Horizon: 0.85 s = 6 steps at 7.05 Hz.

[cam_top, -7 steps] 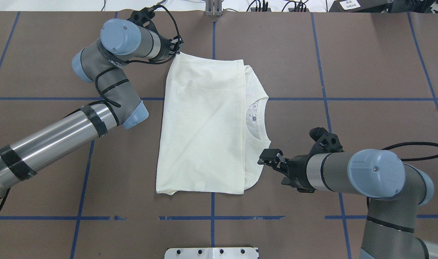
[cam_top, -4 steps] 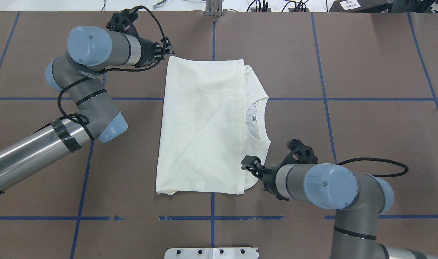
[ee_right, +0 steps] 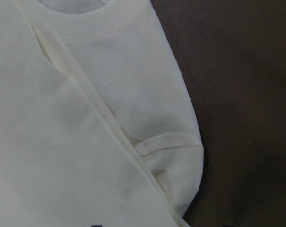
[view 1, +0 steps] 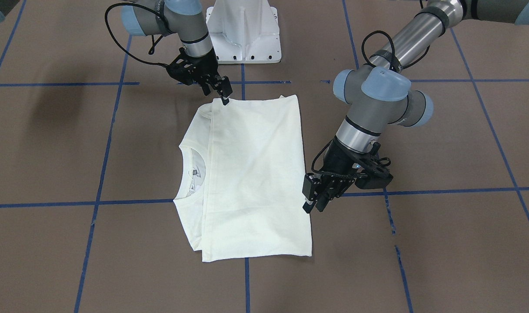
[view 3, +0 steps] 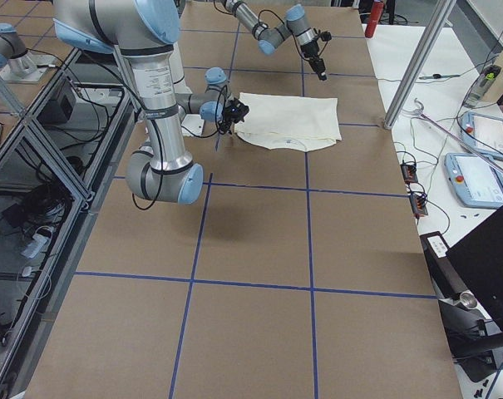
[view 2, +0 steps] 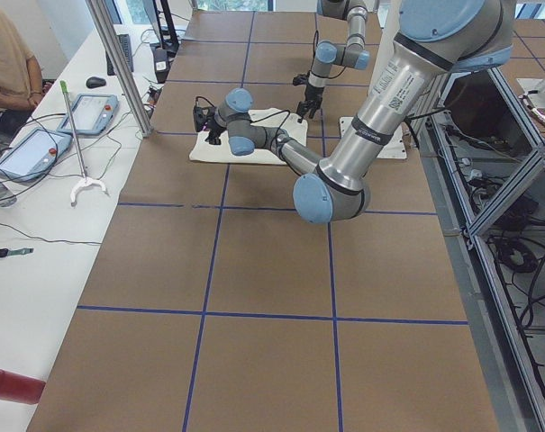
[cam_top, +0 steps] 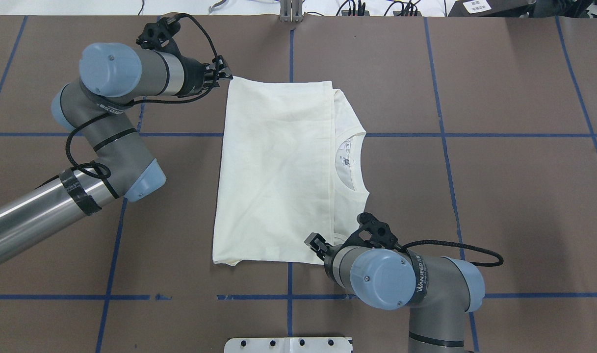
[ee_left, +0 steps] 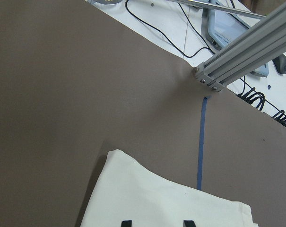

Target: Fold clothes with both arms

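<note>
The cream-white cloth shirt (cam_top: 273,166) looks only half folded; the black left pincer (cam_top: 224,74) and right pincer (cam_top: 313,242) hang open by its corners.

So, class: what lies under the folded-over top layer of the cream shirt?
From under its top layer, the cream-white folded shirt shows only a shoulder strip with the round neckline and label. The rest beneath is covered; no print shows.

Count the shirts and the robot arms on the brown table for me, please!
Shirt: 1
Robot arms: 2, the left arm and the right arm
Total: 3
</note>
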Each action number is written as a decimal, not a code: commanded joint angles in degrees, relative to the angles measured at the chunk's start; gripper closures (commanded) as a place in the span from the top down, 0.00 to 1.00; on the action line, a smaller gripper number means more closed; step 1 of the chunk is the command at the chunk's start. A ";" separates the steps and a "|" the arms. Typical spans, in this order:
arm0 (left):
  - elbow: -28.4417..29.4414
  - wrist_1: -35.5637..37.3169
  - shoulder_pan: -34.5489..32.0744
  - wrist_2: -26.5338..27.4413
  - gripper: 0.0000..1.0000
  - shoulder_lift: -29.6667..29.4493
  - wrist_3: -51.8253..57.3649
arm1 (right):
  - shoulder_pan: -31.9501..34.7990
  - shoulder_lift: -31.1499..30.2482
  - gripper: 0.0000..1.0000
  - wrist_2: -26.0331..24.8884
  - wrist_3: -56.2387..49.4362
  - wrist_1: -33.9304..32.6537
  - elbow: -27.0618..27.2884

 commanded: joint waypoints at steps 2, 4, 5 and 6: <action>0.04 -0.09 0.13 0.00 0.47 0.58 -0.01 | 1.30 -0.12 0.70 -0.09 -0.29 -0.19 -0.36; 0.04 -0.09 0.13 0.09 0.47 0.76 -0.01 | 1.22 -0.04 0.55 -0.09 -0.20 -0.46 -0.36; 0.04 0.00 0.13 0.09 0.47 0.76 -0.01 | 1.22 -0.12 0.21 -0.09 -0.02 -0.46 -0.36; 0.04 0.00 0.13 0.00 0.47 0.67 -0.01 | 1.22 -0.13 0.00 0.00 -0.11 -0.46 -0.36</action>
